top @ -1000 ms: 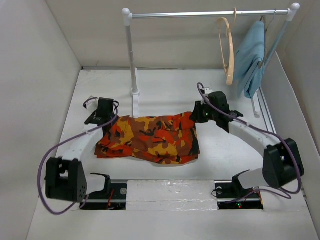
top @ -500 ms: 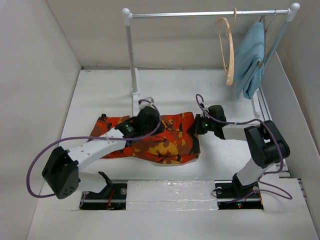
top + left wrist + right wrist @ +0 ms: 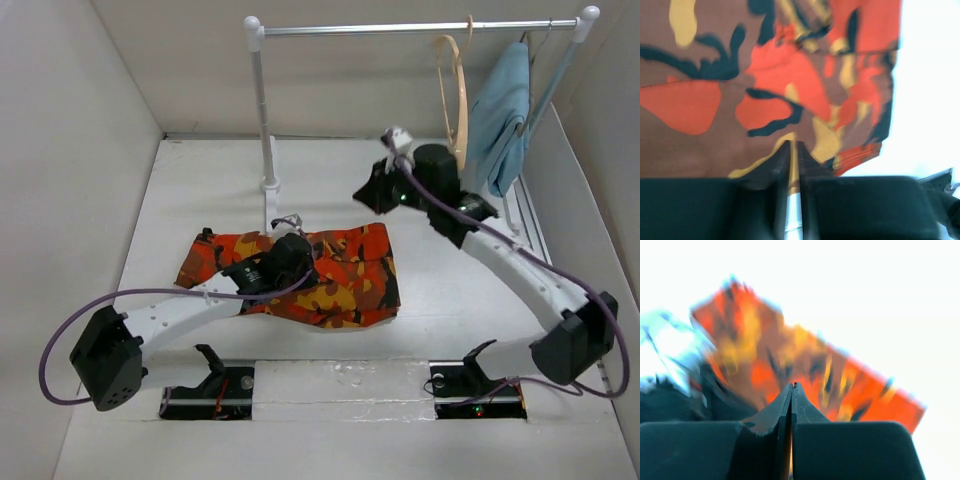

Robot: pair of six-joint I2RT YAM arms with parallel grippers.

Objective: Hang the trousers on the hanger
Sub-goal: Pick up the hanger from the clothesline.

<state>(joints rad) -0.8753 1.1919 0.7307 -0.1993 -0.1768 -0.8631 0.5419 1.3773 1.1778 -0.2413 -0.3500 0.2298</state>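
I've got the trousers (image 3: 340, 275) lying flat in a folded heap on the desk (image 3: 200, 180), about the middle, just on the near side of the white rack post (image 3: 265, 120). My left arm reaches across their near-left part. The left gripper (image 3: 793, 144) hovers above the camouflage print with its fingers drawn almost together, only a thin slit between them. I can't tell whether any cloth is nipped.

The right gripper (image 3: 792, 386) is up in the air, far and right of the trousers, fingers pressed together and carrying nothing. Its wrist view is blurred.

The wooden hanger (image 3: 458, 100) hangs from the rail (image 3: 400, 29) just beyond that gripper. A blue cloth (image 3: 500, 110) hangs just to the right of the hanger. A purple cable (image 3: 150, 293) loops along my left arm.
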